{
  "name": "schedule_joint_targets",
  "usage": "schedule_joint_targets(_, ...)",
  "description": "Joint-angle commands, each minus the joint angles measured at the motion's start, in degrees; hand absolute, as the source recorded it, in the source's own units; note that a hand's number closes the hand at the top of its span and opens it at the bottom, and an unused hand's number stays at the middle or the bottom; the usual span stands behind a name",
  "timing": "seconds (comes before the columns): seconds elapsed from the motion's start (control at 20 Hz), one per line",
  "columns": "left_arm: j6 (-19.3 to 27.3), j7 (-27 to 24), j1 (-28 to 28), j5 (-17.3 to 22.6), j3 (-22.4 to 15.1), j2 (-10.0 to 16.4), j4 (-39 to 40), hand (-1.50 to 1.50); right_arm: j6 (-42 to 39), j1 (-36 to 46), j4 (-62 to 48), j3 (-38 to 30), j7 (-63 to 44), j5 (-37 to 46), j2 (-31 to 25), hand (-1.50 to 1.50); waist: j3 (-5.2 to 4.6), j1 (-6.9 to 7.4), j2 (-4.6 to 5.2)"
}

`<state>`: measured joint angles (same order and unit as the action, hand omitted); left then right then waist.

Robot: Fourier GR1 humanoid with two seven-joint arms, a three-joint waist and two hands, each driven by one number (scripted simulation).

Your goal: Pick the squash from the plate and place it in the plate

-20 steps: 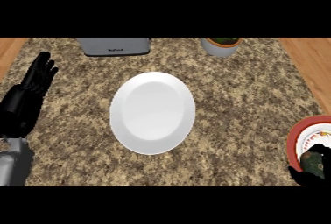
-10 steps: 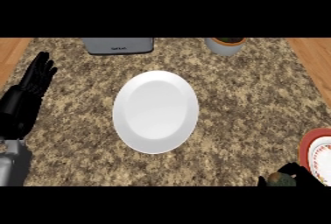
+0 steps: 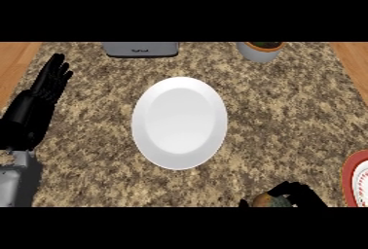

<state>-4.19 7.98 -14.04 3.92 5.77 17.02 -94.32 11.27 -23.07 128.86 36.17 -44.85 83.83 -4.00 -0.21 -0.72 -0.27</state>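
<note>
No legible text, number or sign; sole candidate: small dark mark on front face of grey appliance, 11 o'clock at counter's far edge, lettering-like, too small to read
</note>
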Motion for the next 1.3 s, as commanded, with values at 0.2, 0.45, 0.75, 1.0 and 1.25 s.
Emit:
schedule_joint_targets(0.2, -1.91, 0.74, -3.89, 1.57, 1.66, 0.90, 2.16, 0.00, -12.43, 25.05, -4.66, 8.64, -18.68, 3.03, 3.92, 1.50, 0.14, 1.32, 0.41)
schedule_joint_targets(0.45, 0.53, 0.93, -1.03, -1.82, -1.61, -1.90, -0.29, 0.00, -5.81, 41.52, -19.00, 3.92, -25.39, -9.54, 3.97, 1.50, 0.17, 2.13, 0.51)
schedule_joint_targets(0.75, -1.82, -4.29, -0.29, -0.75, -0.07, -1.31, 3.02, 0.00, -0.41, 54.73, -33.11, -5.80, -23.14, -20.42, 3.98, 1.50, 0.15, 2.57, 0.72)
schedule_joint_targets(1.0, 0.33, -0.94, -3.47, -2.76, -1.68, -2.47, 2.66, 0.00, 7.98, 61.53, -50.15, -4.99, -23.92, -23.13, 3.98, 1.50, 0.20, 2.83, 0.70)
schedule_joint_targets(1.25, -0.74, 0.05, -6.77, -1.58, -0.59, -1.77, 4.86, 0.00, 15.48, 66.60, -65.92, -2.94, -20.09, -28.33, 3.98, 1.50, 0.21, 3.08, 0.88)
